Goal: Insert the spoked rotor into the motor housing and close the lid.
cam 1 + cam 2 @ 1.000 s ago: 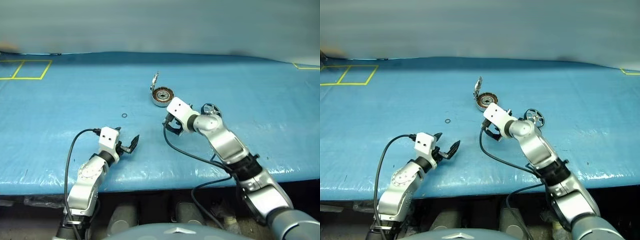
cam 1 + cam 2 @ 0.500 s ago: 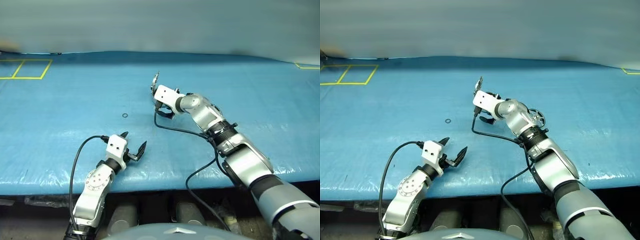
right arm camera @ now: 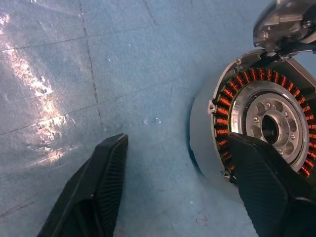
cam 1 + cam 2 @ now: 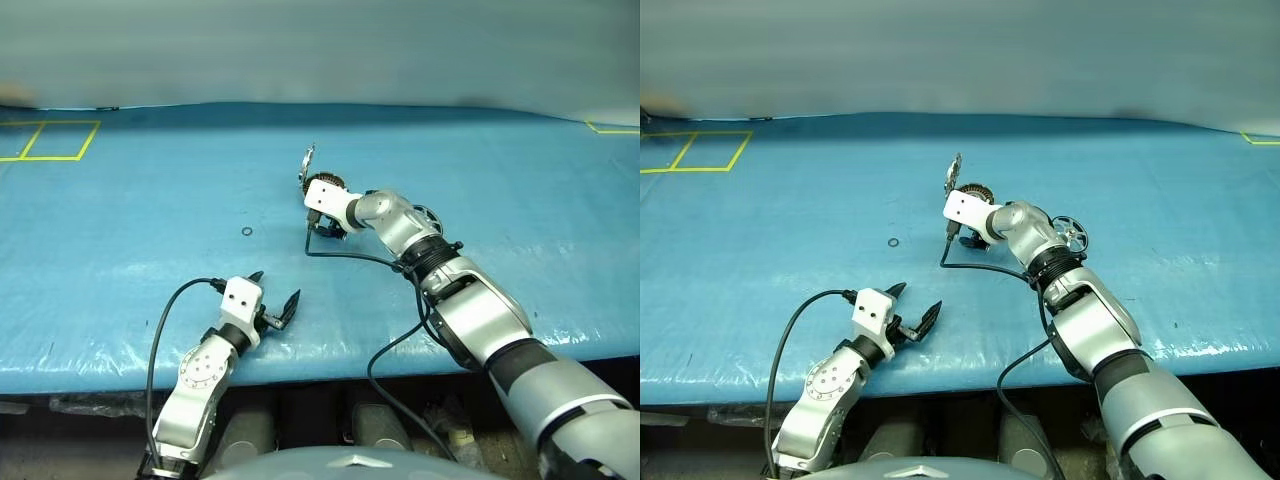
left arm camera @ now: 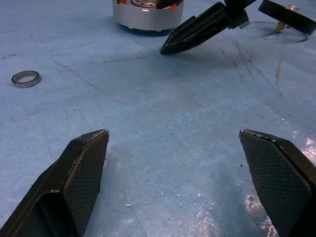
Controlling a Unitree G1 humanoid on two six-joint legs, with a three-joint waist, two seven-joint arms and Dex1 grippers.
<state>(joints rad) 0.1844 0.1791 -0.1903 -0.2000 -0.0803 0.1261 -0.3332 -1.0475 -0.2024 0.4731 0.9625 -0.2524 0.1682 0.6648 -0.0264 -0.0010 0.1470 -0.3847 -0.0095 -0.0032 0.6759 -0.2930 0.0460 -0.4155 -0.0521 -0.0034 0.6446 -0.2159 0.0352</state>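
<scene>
The motor housing (image 3: 256, 123), a silver can with copper windings, stands at mid-table with its lid (image 3: 286, 22) hinged upright at the left rim. My right gripper (image 3: 177, 187) is open and low over the mat at the housing's near side. One finger overlaps the rim and the other is over bare mat; I cannot tell whether either touches. The spoked rotor (image 4: 1070, 232) rests tilted to the right of the housing, partly behind my right forearm. My left gripper (image 4: 275, 292) is open and empty near the table's front edge.
A small thin washer ring (image 4: 247, 231) lies on the blue mat (image 4: 120, 250) left of the housing. Yellow tape squares (image 4: 50, 140) mark the far left corner. My right arm's black cable (image 4: 350, 260) trails across the mat toward the front edge.
My right arm has stretched forward and left, bringing its gripper from short of the housing right up to it. My left gripper has drifted slightly right and back, still open.
</scene>
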